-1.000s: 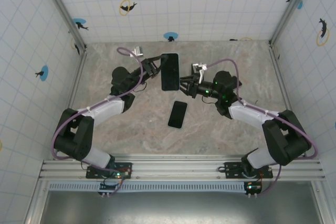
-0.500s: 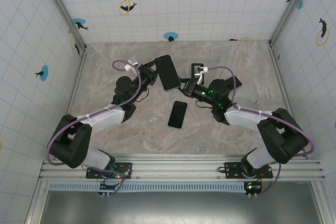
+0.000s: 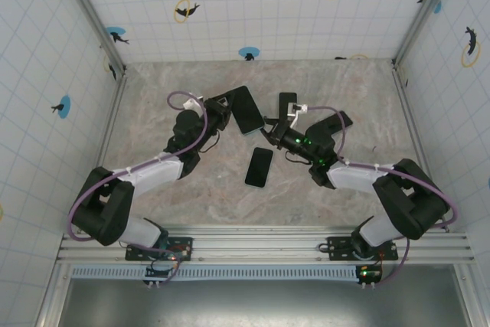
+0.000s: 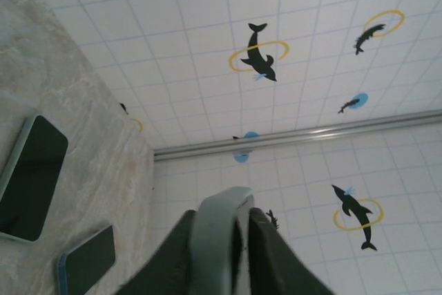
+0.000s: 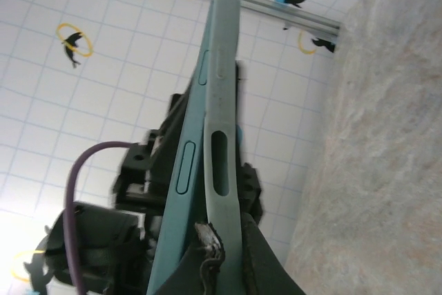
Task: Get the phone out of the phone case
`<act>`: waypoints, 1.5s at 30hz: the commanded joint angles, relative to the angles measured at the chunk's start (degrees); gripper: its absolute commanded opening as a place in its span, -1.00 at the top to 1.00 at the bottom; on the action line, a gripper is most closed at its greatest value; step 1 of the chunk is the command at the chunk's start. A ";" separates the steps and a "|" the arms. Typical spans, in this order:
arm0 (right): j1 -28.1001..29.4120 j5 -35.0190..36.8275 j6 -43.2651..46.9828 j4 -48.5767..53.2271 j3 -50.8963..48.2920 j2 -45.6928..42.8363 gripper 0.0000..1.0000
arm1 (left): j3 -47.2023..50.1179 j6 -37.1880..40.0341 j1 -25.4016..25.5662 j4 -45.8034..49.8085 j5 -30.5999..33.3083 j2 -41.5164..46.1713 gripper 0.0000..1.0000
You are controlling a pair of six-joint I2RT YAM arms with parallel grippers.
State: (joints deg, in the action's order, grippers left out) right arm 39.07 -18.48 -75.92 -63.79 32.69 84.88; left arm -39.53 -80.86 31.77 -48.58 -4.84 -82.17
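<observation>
Phone case [image 3: 246, 109], pale green, is being released at one end by the left fingers [image 4: 268, 257] and clenched along its opposite edge, near the button cutouts, by the right fingers [image 5: 261, 264], held in the air over the tabletop [image 3: 214, 189]. The right grip anchors it while the left lets go. Whether the phone sits inside, I cannot tell. A second phone [image 3: 259, 167] lies flat nearby.

Left gripper [image 3: 229, 107] is opening and right gripper [image 3: 269, 123] is clamped shut, pointing toward each other.
</observation>
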 commanded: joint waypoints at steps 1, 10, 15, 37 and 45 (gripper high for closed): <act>0.51 0.85 -1.03 -10.34 -0.07 -1.23 1.00 | -2.44 1.49 -0.48 4.26 1.12 0.24 0.26; -0.56 3.62 -1.53 -11.34 0.53 -0.55 1.00 | 0.35 -0.79 -0.13 4.89 -0.74 3.04 -0.24; -1.01 7.17 -0.06 -7.85 1.22 -0.68 1.00 | 5.94 -1.71 2.67 6.55 2.00 9.04 -0.27; 0.18 11.97 4.89 -8.24 5.81 5.43 1.00 | 3.88 -4.47 19.38 7.48 12.43 12.38 -0.08; 0.31 11.40 5.26 -9.93 5.56 5.56 1.00 | 2.35 -3.34 19.31 7.80 13.01 10.74 0.00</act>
State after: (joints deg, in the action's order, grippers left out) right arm 39.05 -7.62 -71.70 -66.15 35.53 90.59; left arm -35.31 -84.47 50.92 -39.53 7.77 -70.94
